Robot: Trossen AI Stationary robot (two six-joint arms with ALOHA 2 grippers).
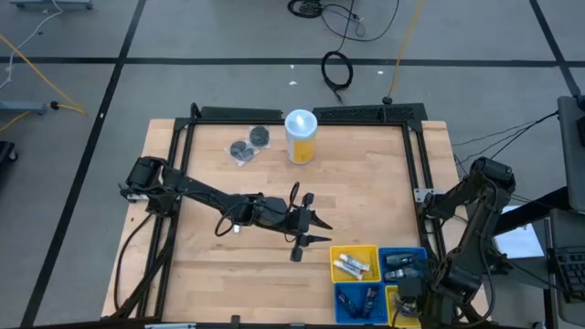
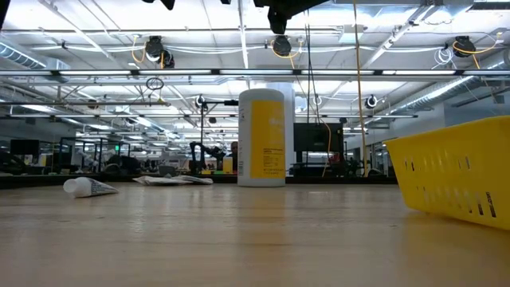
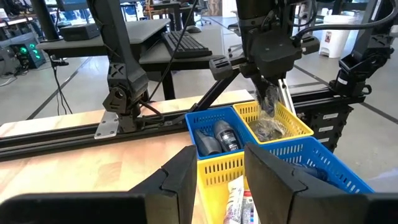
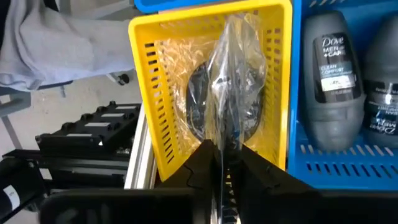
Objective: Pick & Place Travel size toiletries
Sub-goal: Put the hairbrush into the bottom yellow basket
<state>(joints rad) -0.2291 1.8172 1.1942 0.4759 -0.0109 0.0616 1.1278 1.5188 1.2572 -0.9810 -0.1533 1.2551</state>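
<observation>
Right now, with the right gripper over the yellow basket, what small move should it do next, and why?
Probably open the fingers. The right gripper is pinched shut on the clear plastic packet, which already hangs inside the yellow basket, so releasing should drop it there. The left gripper waits open over the table, beside the bins.

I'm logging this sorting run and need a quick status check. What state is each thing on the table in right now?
Right gripper: shut on a clear packet, over the yellow bin.
Left gripper: open, empty, mid-table.
Canister: upright, lid on.
Two grey packets: lying flat beside the canister.
Grey deodorants: lying in the blue bin.
White tubes: lying in another yellow bin.
</observation>
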